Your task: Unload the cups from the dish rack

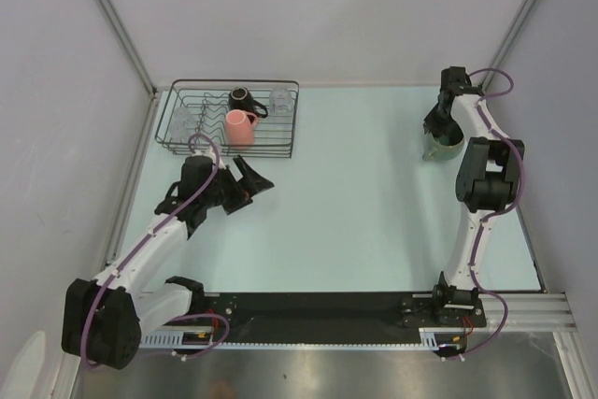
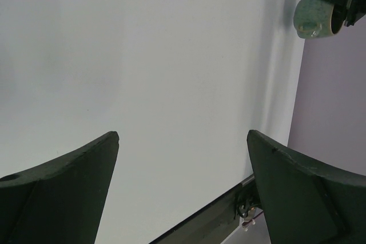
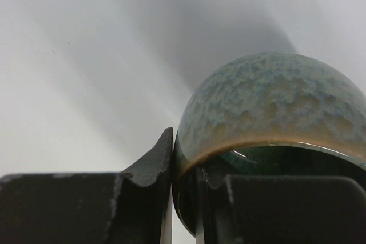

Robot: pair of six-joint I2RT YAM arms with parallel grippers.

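Observation:
The black wire dish rack (image 1: 187, 142) stands at the back left of the table. In it are a pink cup (image 1: 241, 127), a small black mug (image 1: 243, 100) and a clear glass tumbler (image 1: 280, 100). My right gripper (image 1: 437, 130) is at the back right, shut on the rim of the pale green-teal cup (image 1: 443, 145), one finger inside and one outside. The cup (image 3: 274, 101) fills the lower right of the right wrist view. My left gripper (image 1: 257, 180) is open and empty, just in front of the rack. In its own view the gripper (image 2: 183, 141) faces bare table, and the green cup (image 2: 313, 18) shows far off.
Grey walls close the table on the left, back and right. A black strip (image 1: 318, 310) with the arm bases runs along the near edge. Another clear glassy shape (image 1: 180, 119) sits at the rack's left end. The right arm's elbow (image 1: 486, 179) stands in front of the green cup.

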